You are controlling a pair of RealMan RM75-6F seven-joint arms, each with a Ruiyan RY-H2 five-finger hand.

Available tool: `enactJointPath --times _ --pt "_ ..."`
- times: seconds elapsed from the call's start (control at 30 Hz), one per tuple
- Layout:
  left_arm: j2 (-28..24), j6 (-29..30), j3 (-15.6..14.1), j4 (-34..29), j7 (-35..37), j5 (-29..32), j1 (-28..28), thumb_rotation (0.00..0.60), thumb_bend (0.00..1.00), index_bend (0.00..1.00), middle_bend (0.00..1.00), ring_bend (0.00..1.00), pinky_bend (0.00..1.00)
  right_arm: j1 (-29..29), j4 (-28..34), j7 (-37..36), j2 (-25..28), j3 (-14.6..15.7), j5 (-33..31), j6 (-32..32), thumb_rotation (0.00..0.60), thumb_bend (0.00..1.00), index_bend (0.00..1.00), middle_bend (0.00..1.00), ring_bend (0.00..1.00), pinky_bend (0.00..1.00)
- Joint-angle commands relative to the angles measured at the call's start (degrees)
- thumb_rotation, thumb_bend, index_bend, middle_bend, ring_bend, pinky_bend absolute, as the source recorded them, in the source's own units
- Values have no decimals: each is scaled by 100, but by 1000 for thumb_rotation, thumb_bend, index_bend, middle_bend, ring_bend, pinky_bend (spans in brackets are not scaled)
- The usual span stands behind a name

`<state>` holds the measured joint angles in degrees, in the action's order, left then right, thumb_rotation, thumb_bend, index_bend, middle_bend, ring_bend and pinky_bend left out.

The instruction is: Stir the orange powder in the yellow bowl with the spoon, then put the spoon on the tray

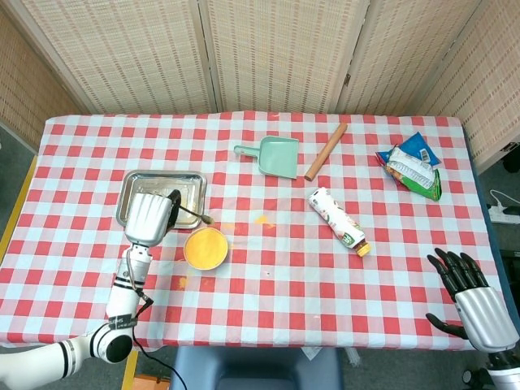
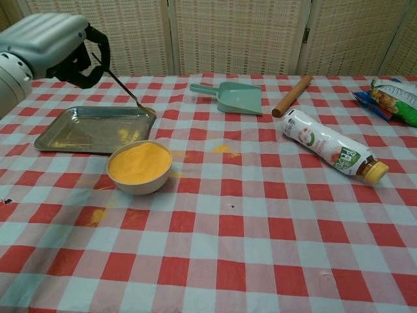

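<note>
Red-checked bench: left hand (image 2: 49, 42), fingers pinching the spoon (image 2: 127, 91) above the steel tray's (image 1: 138, 213) near-right corner beside the yellow bowl (image 2: 139, 167), should next lower and release it; right hand (image 1: 475, 296) idles, fingers spread.

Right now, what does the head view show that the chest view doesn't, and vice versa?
Only the head view shows the right hand, open by the table's near right edge, and the whole snack bag pile. Only the chest view shows the orange powder spills on the cloth up close. Both show the left hand holding the thin metal spoon over the steel tray, and the yellow bowl.
</note>
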<state>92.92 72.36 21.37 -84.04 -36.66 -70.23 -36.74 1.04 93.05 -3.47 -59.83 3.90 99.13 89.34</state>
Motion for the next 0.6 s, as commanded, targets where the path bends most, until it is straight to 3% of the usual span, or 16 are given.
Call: enactJointPath --times 0.03,0.37,0.6 --pt "532 -402 425 1170 807 644 -347 600 526 876 1000 1000 1000 5 -4 -54 28 5 -3 -8 600 43 0 0 0 0" --pt "1564 -1002 379 3668 1443 1017 -916 600 526 875 1000 1000 1000 7 -19 -191 102 11 -54 -43 600 44 0 0 0 0" --pt "1874 -1673 458 4611 1641 1432 -1062 600 517 820 1000 1000 1000 5 -20 -315 153 40 5 -15 600 43 0 0 0 0"
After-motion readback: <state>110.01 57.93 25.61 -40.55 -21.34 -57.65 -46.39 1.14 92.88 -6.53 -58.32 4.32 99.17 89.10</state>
